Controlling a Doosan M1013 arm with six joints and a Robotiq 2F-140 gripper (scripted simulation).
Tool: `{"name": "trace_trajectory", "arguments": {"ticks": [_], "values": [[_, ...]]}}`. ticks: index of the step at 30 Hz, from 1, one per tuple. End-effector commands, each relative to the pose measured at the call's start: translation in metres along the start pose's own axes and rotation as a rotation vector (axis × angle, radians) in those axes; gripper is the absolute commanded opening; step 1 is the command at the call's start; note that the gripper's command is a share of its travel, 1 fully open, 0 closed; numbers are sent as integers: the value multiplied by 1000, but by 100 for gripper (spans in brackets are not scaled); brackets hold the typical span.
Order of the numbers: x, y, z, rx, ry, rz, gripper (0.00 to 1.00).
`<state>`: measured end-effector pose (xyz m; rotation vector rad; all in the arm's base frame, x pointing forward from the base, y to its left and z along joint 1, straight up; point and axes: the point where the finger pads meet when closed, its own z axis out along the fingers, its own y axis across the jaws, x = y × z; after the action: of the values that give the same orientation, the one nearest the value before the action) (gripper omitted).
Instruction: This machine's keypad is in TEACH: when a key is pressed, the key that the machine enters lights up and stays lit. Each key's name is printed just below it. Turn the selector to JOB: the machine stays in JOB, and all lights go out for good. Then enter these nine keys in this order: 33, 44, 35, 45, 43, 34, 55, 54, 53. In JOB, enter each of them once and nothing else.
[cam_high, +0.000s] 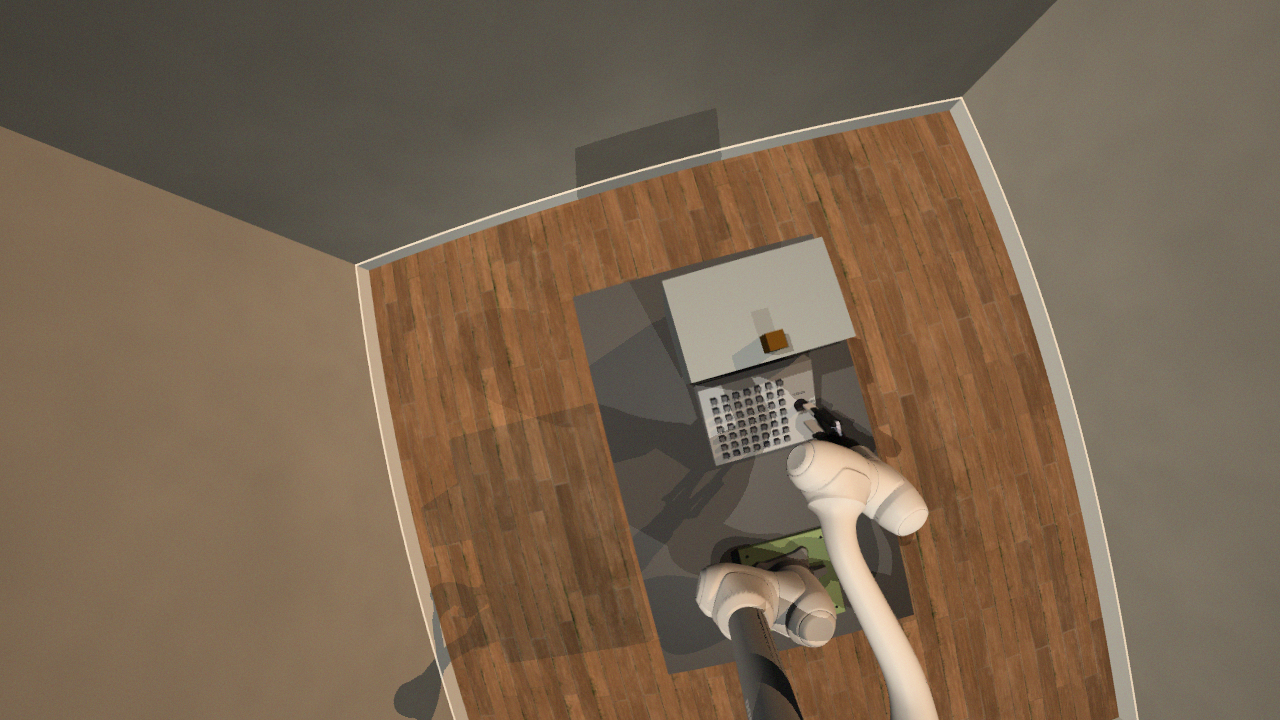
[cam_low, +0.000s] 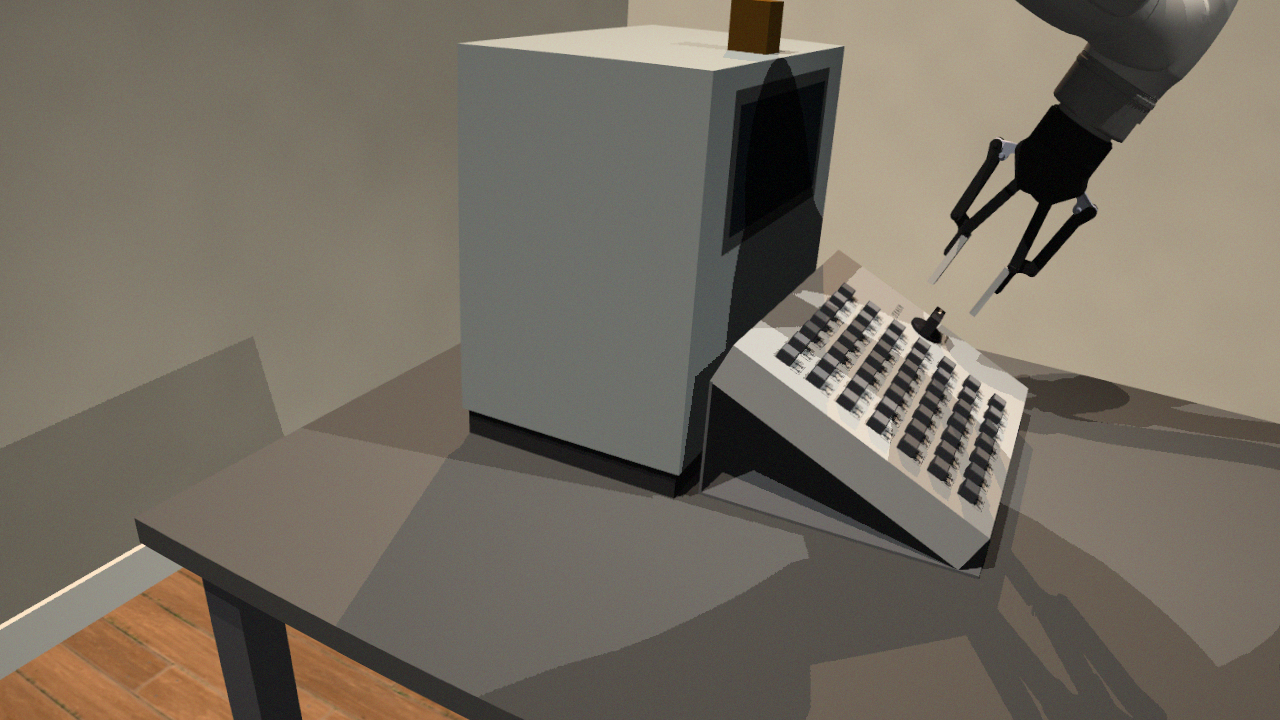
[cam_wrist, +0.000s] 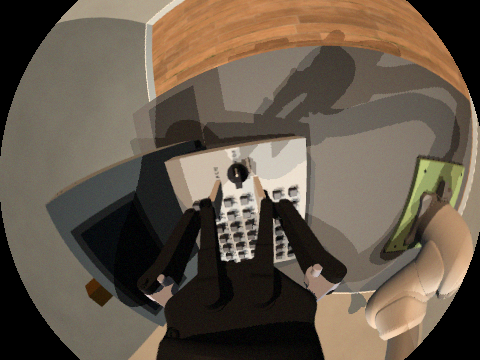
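Note:
A sloped grey keypad (cam_low: 881, 394) with several rows of dark keys sits in front of a tall grey machine box (cam_low: 626, 232). No key is lit. The black selector knob (cam_low: 931, 327) stands midway along the keypad's right side; it also shows in the wrist view (cam_wrist: 238, 172) and in the overhead view (cam_high: 801, 404). My gripper (cam_low: 959, 284) hangs above and to the right of the selector, clear of it. Its fingers are partly apart with nothing between them. In the wrist view the fingertips frame the selector from above.
A small orange block (cam_low: 754, 24) sits on top of the machine box. The machine has a dark screen (cam_low: 776, 161) facing the keypad. A green board is on the table near its front edge. Wooden floor surrounds the table.

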<state>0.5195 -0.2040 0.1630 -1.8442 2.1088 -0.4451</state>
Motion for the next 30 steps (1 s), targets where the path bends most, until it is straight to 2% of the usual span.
{"name": "trace_trajectory", "arguments": {"ticks": [1, 6, 7, 30], "values": [[2, 0, -5, 0, 4, 1, 33], [2, 0, -6, 0, 4, 1, 33], [2, 0, -6, 0, 4, 1, 0], [2, 0, -6, 0, 4, 1, 0]]}}
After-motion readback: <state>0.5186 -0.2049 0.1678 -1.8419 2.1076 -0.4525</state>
